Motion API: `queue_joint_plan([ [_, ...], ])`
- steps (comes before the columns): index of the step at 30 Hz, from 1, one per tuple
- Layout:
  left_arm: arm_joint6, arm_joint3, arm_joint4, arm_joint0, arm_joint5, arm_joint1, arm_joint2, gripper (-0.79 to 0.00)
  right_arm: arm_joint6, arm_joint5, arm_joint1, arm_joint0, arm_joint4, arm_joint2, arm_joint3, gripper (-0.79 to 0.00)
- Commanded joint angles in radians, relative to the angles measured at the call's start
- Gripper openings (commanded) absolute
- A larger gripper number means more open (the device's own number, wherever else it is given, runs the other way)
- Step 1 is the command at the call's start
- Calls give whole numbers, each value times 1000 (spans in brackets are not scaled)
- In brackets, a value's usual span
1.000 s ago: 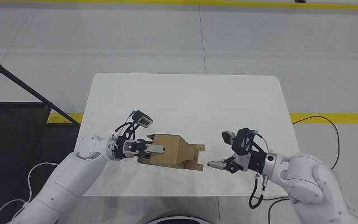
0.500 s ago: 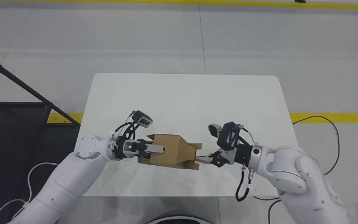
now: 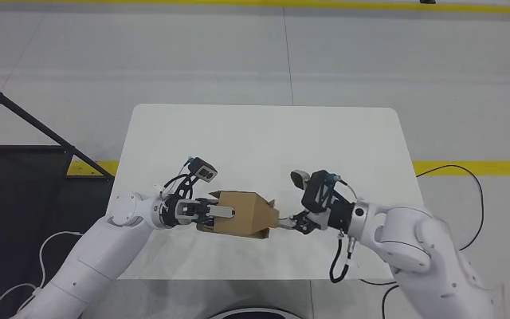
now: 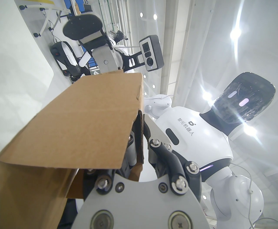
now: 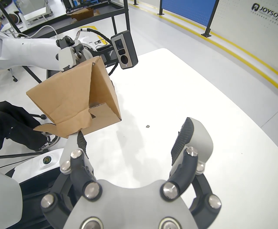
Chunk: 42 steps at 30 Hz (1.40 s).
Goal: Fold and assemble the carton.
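White table (image 3: 335, 143): carton (image 3: 239, 214) near front edge. Left gripper (image 3: 217, 212) clamps its wall; right gripper (image 5: 133, 133) agape, finger at end flap (image 5: 71, 121). Step: flap folding; next prob. needs inward push.

A white table (image 3: 319, 135) with rounded corners stands on a pale grey floor (image 3: 239, 48) crossed by 2 yellow lines (image 3: 458, 167), 1 far off and 1 showing at both sides of the table. A dark panel (image 3: 28, 183) sits at the left. Bright ceiling lights (image 4: 235, 33) glare overhead.

Robotics test hall: yellow floor line (image 3: 462, 167), black metal rack (image 5: 127, 19), blue panel (image 5: 189, 10), high ceiling lights (image 4: 235, 33).
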State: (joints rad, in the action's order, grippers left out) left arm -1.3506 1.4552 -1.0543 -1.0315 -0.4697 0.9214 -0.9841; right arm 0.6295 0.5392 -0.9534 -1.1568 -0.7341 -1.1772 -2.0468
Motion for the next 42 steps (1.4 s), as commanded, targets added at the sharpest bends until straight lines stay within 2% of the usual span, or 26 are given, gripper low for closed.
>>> queue_joint_plan([
  [1, 0, 0, 0, 0, 0, 0, 0, -785, -5, -8, -1, 4, -17, 0, -6, 0],
  [14, 0, 0, 0, 0, 0, 0, 0, -785, -10, -3, -5, 3, 11, 11, 15, 0],
  [25, 0, 0, 0, 0, 0, 0, 0, -785, -70, 19, 13, -119, 176, -143, 25, 0],
  [32, 0, 0, 0, 0, 0, 0, 0, -785, -65, 15, 14, -125, 184, -151, 23, 0],
  [38, 72, 50, 76, -28, -27, 3, -22, -785, -87, 14, 12, -135, 207, -145, 23, 0],
  [42, 86, 66, 73, -45, -54, 7, -41, -785, -107, 38, 11, -144, 317, -152, 54, 0],
])
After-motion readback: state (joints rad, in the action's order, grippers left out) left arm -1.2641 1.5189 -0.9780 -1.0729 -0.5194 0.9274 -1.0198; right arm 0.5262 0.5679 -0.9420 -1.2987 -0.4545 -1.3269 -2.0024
